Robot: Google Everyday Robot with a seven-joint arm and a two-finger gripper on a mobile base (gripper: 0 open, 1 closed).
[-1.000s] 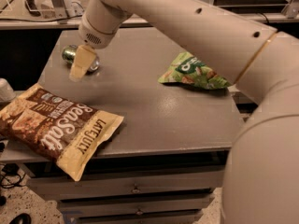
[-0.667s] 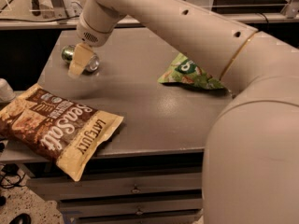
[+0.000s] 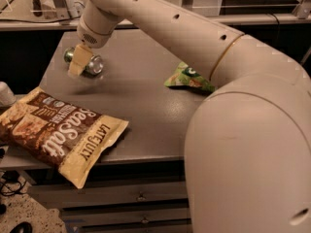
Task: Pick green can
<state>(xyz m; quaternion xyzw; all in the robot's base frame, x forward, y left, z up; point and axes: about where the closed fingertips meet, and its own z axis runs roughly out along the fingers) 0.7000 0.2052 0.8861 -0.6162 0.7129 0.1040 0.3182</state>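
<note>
The green can (image 3: 94, 65) lies on its side near the far left of the grey table (image 3: 141, 101), its green part showing at the left and its silver end at the right. My gripper (image 3: 77, 61) hangs from the cream arm (image 3: 160, 23) and is down right at the can, covering its middle. I cannot tell whether it touches the can.
A brown Sea Salt chip bag (image 3: 58, 132) lies at the front left, overhanging the table edge. A crinkled bright green chip bag (image 3: 188, 77) lies to the right, partly behind my arm. A white object (image 3: 5, 93) sits at the left edge. Drawers (image 3: 141, 198) are below the tabletop.
My gripper has shifted a little to the left over the can. My arm has swung forward and now fills much more of the right side of the view.
</note>
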